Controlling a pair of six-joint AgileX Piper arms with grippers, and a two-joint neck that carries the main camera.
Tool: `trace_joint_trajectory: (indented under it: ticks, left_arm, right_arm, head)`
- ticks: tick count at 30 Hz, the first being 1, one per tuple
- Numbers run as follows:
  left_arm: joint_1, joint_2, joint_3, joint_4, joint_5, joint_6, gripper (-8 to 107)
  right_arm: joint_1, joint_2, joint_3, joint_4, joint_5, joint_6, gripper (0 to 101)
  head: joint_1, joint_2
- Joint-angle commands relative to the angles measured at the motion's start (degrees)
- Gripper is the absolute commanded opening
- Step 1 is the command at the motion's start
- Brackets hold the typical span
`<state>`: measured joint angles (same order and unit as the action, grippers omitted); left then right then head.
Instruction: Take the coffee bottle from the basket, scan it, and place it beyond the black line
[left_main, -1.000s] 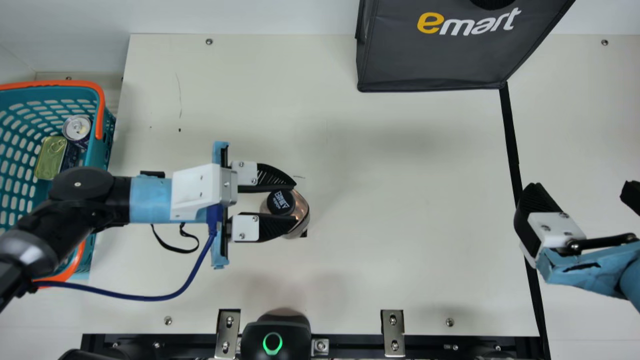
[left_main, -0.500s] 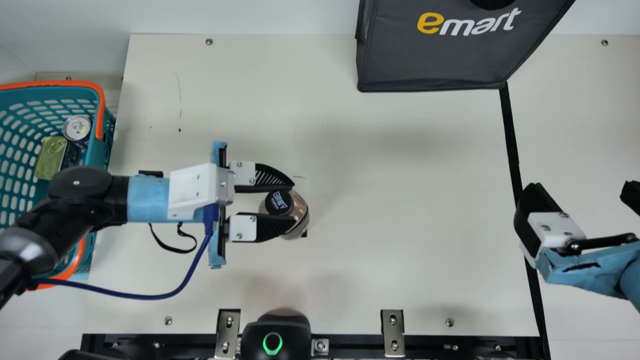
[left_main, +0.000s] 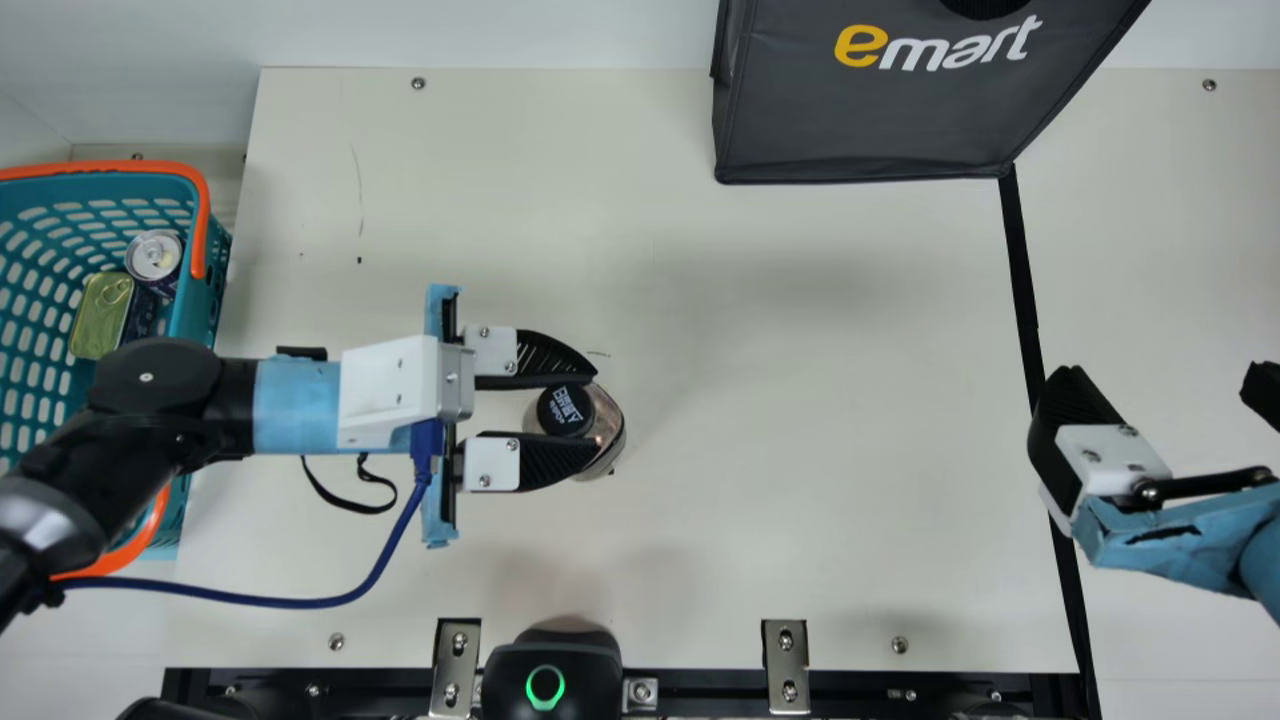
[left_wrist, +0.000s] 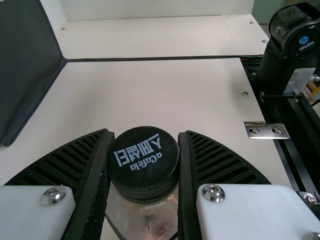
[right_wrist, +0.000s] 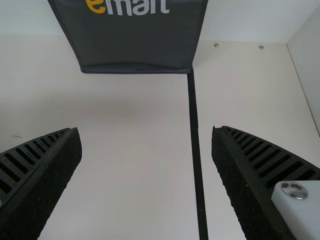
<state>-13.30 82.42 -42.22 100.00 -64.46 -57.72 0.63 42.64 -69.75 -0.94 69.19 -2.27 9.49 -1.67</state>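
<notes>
I have the coppery, black-capped coffee bottle (left_main: 568, 410) between my left gripper's (left_main: 595, 408) ribbed fingers, left of centre. Open cream tabletop (left_main: 800, 400) stretches right to the long black line (left_main: 1022, 270); my right gripper (left_main: 1163, 375) spreads wide above that line. A black device with a green ring (left_main: 545, 675) sits at the near edge, a dark grey fabric bag (left_main: 860, 120) far, a teal plastic basket (left_main: 205, 312) left.
</notes>
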Motion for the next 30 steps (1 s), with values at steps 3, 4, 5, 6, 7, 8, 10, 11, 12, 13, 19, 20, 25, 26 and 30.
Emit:
trace_joint_trajectory:
  ticks: [3, 4, 5, 6, 7, 8, 10, 11, 12, 13, 19, 20, 25, 26, 30]
  left_arm:
    - [0.0, -0.2, -0.1, 0.0, 0.3, -0.3, 10]
    - [0.0, -0.1, -0.1, 0.0, 0.3, -0.3, 10]
    - [0.0, -0.1, -0.1, 0.0, 0.3, -0.3, 10]
    - [0.1, -0.1, -0.1, 0.0, 0.4, -0.3, 10]
    - [0.2, 0.0, -0.1, 0.0, 0.4, -0.3, 10]
    - [0.2, 0.1, -0.1, 0.0, 0.4, -0.3, 10]
    - [0.4, 0.2, -0.1, 0.0, 0.4, -0.3, 10]
    - [0.4, 0.3, -0.1, 0.0, 0.4, -0.3, 10]
    - [0.6, 0.5, -0.1, 0.0, 0.4, -0.2, 10]
    - [0.7, 0.6, -0.1, 0.0, 0.4, -0.2, 10]
    - [1.3, 1.2, 0.0, 0.0, 0.2, 0.0, 10]
    - [1.5, 1.3, 0.0, 0.0, 0.2, 0.0, 10]
    - [1.8, 1.8, 0.2, -0.2, 0.1, 0.3, 10]
    - [1.8, 1.9, 0.2, -0.3, 0.2, 0.4, 10]
    - [1.5, 2.3, 0.6, -0.9, 0.5, 0.9, 10]
  right_arm:
    - [0.0, 0.0, 0.0, 0.0, 0.0, 0.0, 91]
    - [0.0, 0.0, 0.0, 0.0, 0.0, 0.0, 91]
    - [0.0, 0.0, 0.0, 0.0, 0.0, 0.0, 91]
    - [0.0, 0.0, 0.0, 0.0, 0.0, 0.0, 91]
    - [0.0, 0.0, 0.0, 0.0, 0.0, 0.0, 91]
    - [0.0, 0.0, 0.0, 0.0, 0.0, 0.0, 91]
    - [0.0, 0.0, 0.0, 0.0, 0.0, 0.0, 91]
    - [0.0, 0.0, 0.0, 0.0, 0.0, 0.0, 91]
    - [0.0, 0.0, 0.0, 0.0, 0.0, 0.0, 91]
    - [0.0, 0.0, 0.0, 0.0, 0.0, 0.0, 91]
    - [0.0, 0.0, 0.0, 0.0, 0.0, 0.0, 91]
    - [0.0, 0.0, 0.0, 0.0, 0.0, 0.0, 91]
    - [0.0, 0.0, 0.0, 0.0, 0.0, 0.0, 91]
    - [0.0, 0.0, 0.0, 0.0, 0.0, 0.0, 91]
    - [0.0, 0.0, 0.0, 0.0, 0.0, 0.0, 91]
  head:
    - [-1.6, 0.1]
    - [-1.6, 0.1]
    - [-1.6, 0.1]
    - [-1.6, 0.1]
    - [-1.6, 0.1]
    - [-1.6, 0.1]
    - [-1.6, 0.1]
    - [-1.6, 0.1]
    - [-1.6, 0.1]
    - [-1.6, 0.1]
    - [-1.6, 0.1]
    - [-1.6, 0.1]
    - [-1.6, 0.1]
    - [-1.6, 0.1]
    - [-1.6, 0.1]
